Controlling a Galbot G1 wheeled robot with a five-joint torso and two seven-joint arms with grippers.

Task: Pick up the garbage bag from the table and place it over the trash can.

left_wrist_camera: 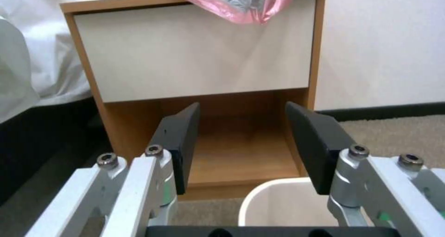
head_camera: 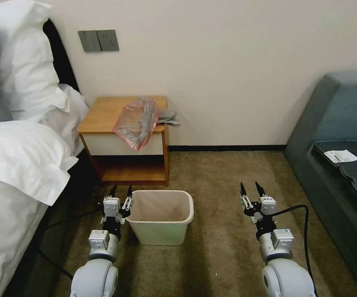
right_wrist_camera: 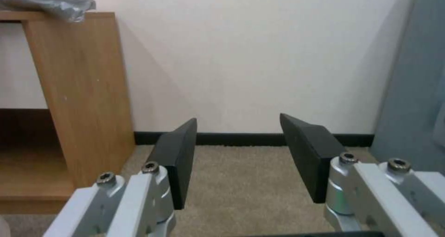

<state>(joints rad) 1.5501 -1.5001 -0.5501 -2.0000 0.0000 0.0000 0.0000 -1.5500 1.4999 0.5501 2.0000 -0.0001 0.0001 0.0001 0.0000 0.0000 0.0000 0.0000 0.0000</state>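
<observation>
The garbage bag (head_camera: 139, 119) lies crumpled on the right front part of the table (head_camera: 104, 113), its pink-red edge hanging over the white drawer front (left_wrist_camera: 194, 56). The bag's pink edge (left_wrist_camera: 241, 2) also shows in the left wrist view, and a grey fold (right_wrist_camera: 51, 0) in the right wrist view. The cream-white trash can (head_camera: 161, 216) stands upright on the carpet in front of the table. My left gripper (head_camera: 121, 190) hovers open just left of the can's rim. My right gripper (head_camera: 251, 188) is open over bare carpet to the can's right. Both hold nothing.
A bed with white bedding (head_camera: 17, 165) borders the left side. A dark grey-blue sofa (head_camera: 339, 136) with a paper slip (head_camera: 340, 156) stands on the right. A black cable (head_camera: 300, 222) runs by my right arm. Open carpet (head_camera: 223, 177) lies between can and sofa.
</observation>
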